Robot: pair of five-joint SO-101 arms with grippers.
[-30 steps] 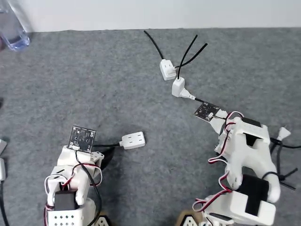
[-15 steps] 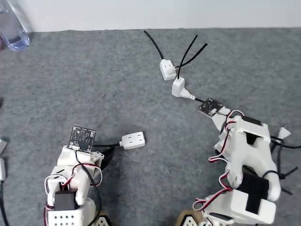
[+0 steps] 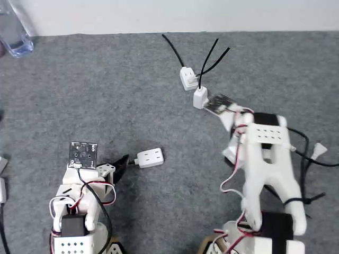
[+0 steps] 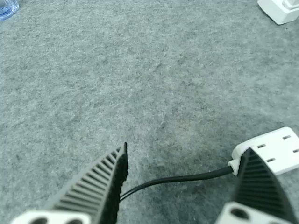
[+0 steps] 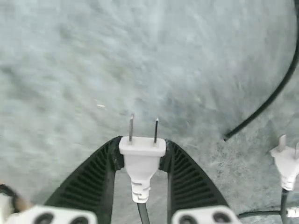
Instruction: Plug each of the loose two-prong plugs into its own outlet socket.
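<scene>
right tool [image 5: 141, 145]: clamped on a white two-prong plug [image 5: 141, 161], one finger on each side of the plug body, prongs sticking out past the fingertips, cord running back between the fingers. grey desk [image 5: 70, 56] ahead of the prongs. second plug [image 5: 286, 161] lies loose off to one side of that tool, prongs pointing the same way, not gripped. a black cord stub [image 5: 268, 100] ends on the desk between the two

high view: right arm [image 3: 265, 153] stretches toward the far middle of the desk, fingers well short of two white cord-end pieces. the nearer piece [image 3: 200, 97] and the farther piece [image 3: 187, 78] almost touch each other, with black stubs fanning off toward the far edge (neither piece is the held one)

left tool [image 4: 185, 157]: jaws wide apart, holding nothing. outlet socket [image 4: 275, 148] is a white block lying flat, slots up and all free, one end right against one finger [image 4: 254, 179]; can't tell whether they touch. its black lead [image 4: 177, 178] crosses the gap between the two fingers. high view: outlet socket [image 3: 149, 157] near the middle of the desk, just ahead of the left tool [image 3: 121, 165], well apart from the right arm's front end

clear bottle [image 3: 13, 32] at the far-left corner
</scene>
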